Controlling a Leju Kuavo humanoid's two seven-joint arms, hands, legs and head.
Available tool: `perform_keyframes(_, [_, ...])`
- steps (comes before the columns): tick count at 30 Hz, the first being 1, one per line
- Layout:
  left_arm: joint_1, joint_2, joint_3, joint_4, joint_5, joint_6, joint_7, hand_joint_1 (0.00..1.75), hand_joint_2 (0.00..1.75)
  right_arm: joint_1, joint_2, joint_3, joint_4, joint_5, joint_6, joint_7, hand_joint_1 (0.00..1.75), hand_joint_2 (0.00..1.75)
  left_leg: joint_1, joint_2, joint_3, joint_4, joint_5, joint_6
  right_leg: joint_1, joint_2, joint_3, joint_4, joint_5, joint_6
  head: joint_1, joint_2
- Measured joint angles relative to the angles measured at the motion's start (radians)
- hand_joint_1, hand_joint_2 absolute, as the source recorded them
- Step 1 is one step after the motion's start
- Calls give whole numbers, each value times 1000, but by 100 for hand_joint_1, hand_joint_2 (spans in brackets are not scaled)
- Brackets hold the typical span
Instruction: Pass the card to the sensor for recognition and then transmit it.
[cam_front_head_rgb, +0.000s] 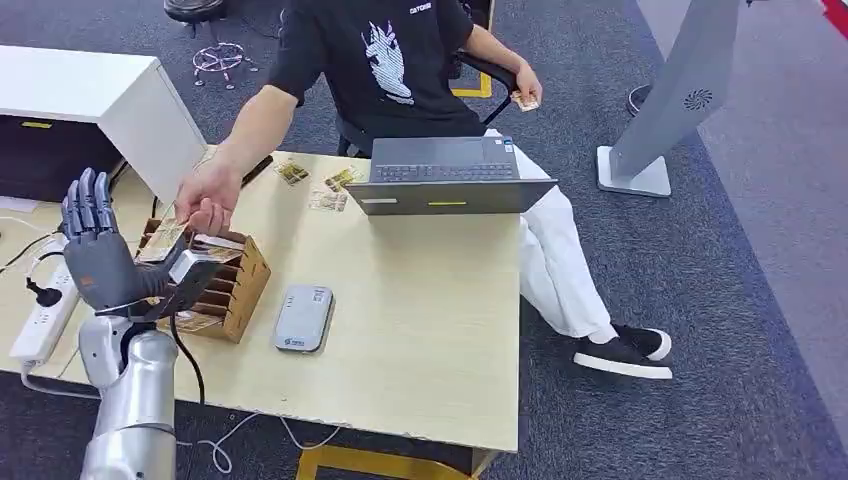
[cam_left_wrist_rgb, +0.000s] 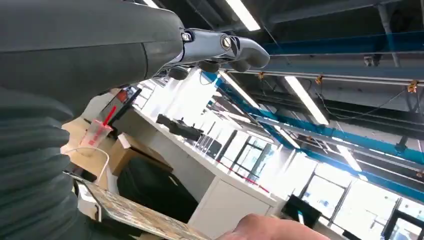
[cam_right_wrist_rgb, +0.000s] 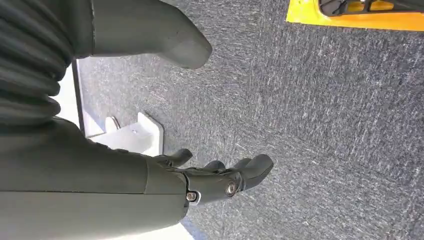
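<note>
While your left hand (cam_front_head_rgb: 100, 262) waits beside the card rack (cam_front_head_rgb: 222, 287), fingers (cam_front_head_rgb: 85, 205) apart and empty, no card is yet held. Next, pinch one and carry it to the sensor (cam_front_head_rgb: 303, 317); your right hand (cam_right_wrist_rgb: 220, 177) hangs loosely curled, holding nothing.

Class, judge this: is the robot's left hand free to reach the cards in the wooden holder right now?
Probably not yet: the person's hand is over the wooden holder, right beside the raised left hand.

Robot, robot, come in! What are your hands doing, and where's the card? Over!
Left hand raised beside wooden card rack, fingers up, empty. Right hand hanging over carpet, empty. Person's hand on a card at the rack, in the way. Sensor waiting.
</note>
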Motion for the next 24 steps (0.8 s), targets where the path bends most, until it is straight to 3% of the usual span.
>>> perform_keyframes(1, [-3, 0, 2, 4, 1, 0, -1, 0, 175, 0, 0, -2, 0, 0, 0, -2, 0, 175, 0, 0, 0, 0, 0, 0, 0, 0, 0, 0, 0, 0, 0, 0])
perform_keyframes(2, [-5, 0, 3, 6, 2, 0, -3, 33, 175, 0, 0, -3, 0, 0, 0, -3, 0, 175, 0, 0, 0, 0, 0, 0, 0, 0, 0, 0, 0, 0, 0, 0])
perform_keyframes(3, [-7, 0, 3, 8, 2, 0, -5, 175, 175, 0, 0, -4, 0, 0, -1, -5, 0, 175, 0, 0, 0, 0, 0, 0, 0, 0, 0, 0, 0, 0, 0, 0])
perform_keyframes(9, [-6, -6, 21, 9, 45, 0, -39, 175, 175, 0, 0, -7, 0, 5, -6, -13, 0, 175, 0, 0, 0, 0, 0, 0, 0, 0, 0, 0, 0, 0, 0, 0])
perform_keyframes(24, [-7, -21, 26, -22, 126, 0, -60, 175, 175, 0, 0, -14, 0, 18, -16, -19, 0, 175, 0, 0, 0, 0, 0, 0, 0, 1, 0, 0, 0, 0, 0, 0])
